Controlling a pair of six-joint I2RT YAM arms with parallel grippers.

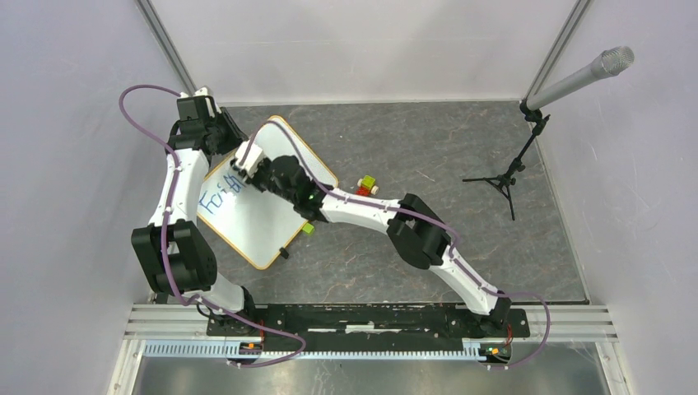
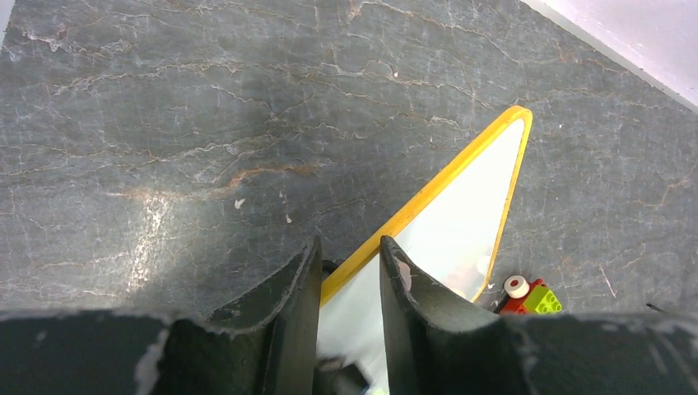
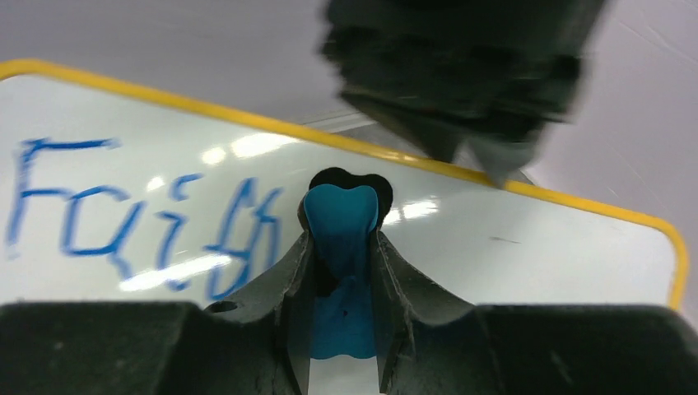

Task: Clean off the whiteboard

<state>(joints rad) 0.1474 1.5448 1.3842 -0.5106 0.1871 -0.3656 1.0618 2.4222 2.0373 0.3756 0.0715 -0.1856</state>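
Note:
The whiteboard [image 1: 255, 222] lies tilted at the table's left, white with a yellow rim and blue handwriting [image 1: 218, 197] near its left corner. My left gripper [image 1: 224, 136] is at its far left edge. In the left wrist view its fingers [image 2: 350, 247] stand close together astride the rim of the whiteboard [image 2: 461, 222], gripping it. My right gripper [image 1: 255, 164] reaches over the board's upper part. It [image 3: 342, 234] is shut on a blue eraser [image 3: 342, 218] that touches the whiteboard [image 3: 510, 222] just right of the handwriting [image 3: 123, 222].
Red and green toy blocks [image 1: 366, 185] lie just right of the board, also seen in the left wrist view [image 2: 531, 296]. A small green block [image 1: 308, 228] sits at the board's right edge. A microphone stand [image 1: 514, 177] stands at the back right. Walls enclose the table.

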